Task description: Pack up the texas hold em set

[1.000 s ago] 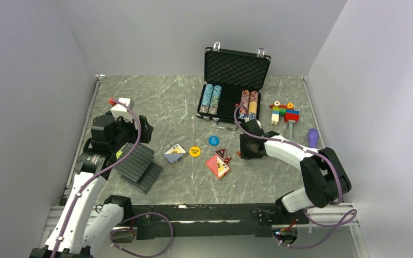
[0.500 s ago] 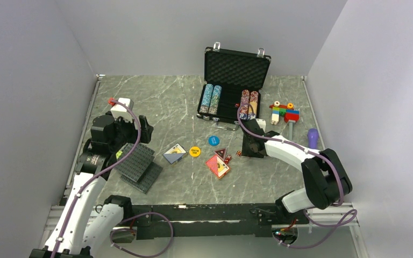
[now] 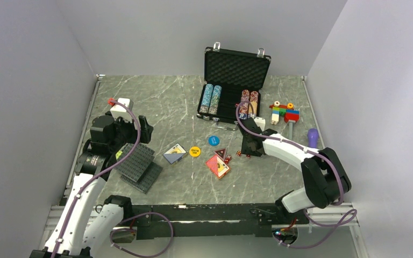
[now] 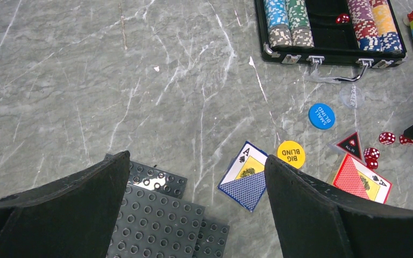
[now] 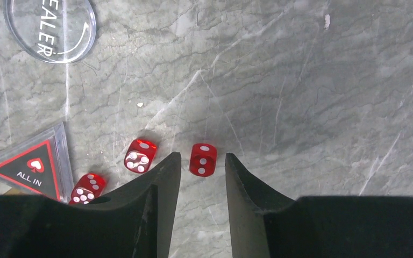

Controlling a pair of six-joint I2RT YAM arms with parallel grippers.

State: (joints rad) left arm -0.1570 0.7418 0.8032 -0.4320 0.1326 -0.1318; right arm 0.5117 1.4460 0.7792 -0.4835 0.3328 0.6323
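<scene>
The right gripper (image 5: 201, 158) hung low with its black fingers narrowly parted either side of a small red translucent die (image 5: 203, 159), not touching it, while the left gripper (image 4: 196, 158) gaped wide above dark grey studded plates (image 4: 161, 223) and the black foam-lined briefcase (image 3: 236, 70) stood open at the far side of the grey marble table (image 3: 156, 102).

Grey marbled table (image 3: 140, 97), pale walls (image 3: 156, 32)
</scene>
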